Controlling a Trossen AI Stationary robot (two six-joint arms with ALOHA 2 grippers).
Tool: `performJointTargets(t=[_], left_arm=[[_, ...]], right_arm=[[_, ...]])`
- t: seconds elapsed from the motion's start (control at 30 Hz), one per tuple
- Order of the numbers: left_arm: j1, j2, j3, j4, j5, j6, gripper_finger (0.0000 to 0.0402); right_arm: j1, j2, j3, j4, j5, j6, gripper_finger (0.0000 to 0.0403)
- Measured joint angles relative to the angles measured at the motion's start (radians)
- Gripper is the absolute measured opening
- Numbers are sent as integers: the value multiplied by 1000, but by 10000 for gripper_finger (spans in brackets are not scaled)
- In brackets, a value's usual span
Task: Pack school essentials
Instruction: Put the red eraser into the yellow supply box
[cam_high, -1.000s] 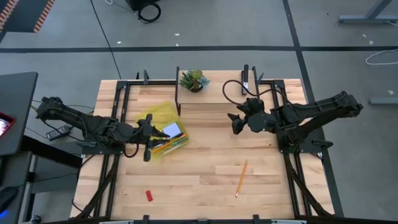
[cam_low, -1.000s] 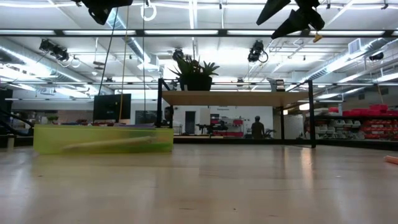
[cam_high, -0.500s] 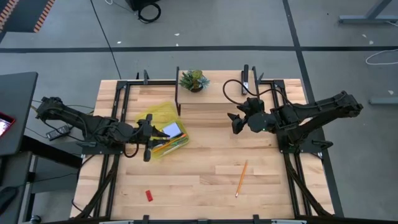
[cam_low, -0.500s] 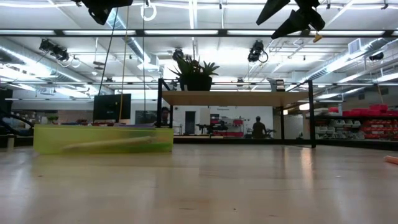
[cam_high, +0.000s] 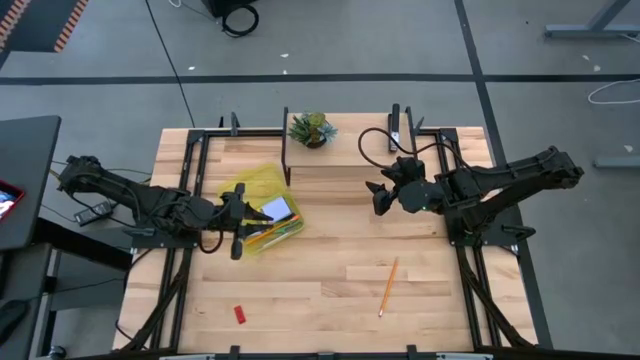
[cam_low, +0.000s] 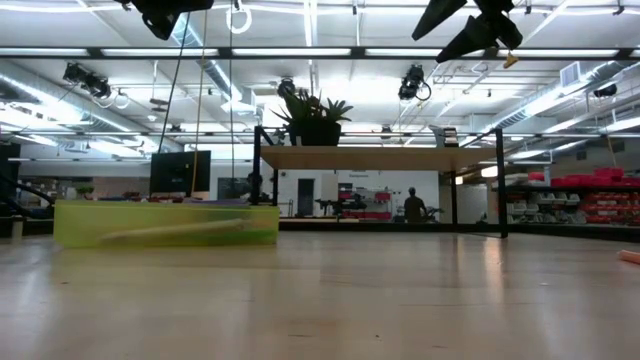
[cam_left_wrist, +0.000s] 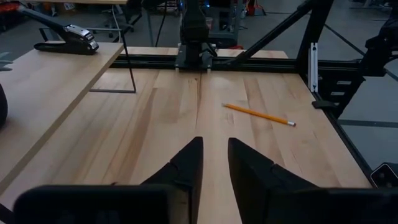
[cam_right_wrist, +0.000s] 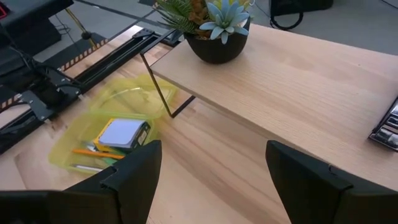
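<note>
- Starting at the left gripper (cam_left_wrist: 214, 163): its two dark fingers stand a narrow gap apart with nothing between them, held above the yellow-green box (cam_high: 262, 222).
- The right gripper (cam_right_wrist: 213, 163) has its fingers spread wide and empty, raised over the middle of the table, near the shelf that carries the potted plant (cam_high: 309, 129) and the black stapler (cam_left_wrist: 68, 39).
- Inside the box lie a pale blue notepad (cam_right_wrist: 122, 132) and orange pencils (cam_right_wrist: 96, 152), already packed by the look of it.
- One loose orange pencil (cam_high: 387, 286) lies flat on bare wood in front of the right arm, well apart from the box.
- A small red eraser (cam_high: 240, 314) sits near the front edge, on the left arm's side.
- The pencil is probably light, stiff and round, so it may roll; a pinch across the shaft near its middle should keep it level.
- The eraser seems light and grippy; a pinch across its short sides ought to hold.
- The box looks stiff, likely to slide if nudged.
</note>
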Motion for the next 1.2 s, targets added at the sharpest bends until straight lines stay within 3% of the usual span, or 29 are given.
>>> performJointTargets(t=[1.2], left_arm=[[0,0,0,0,0,0,85]], right_arm=[[-3,0,0,0,-15,-5,293]])
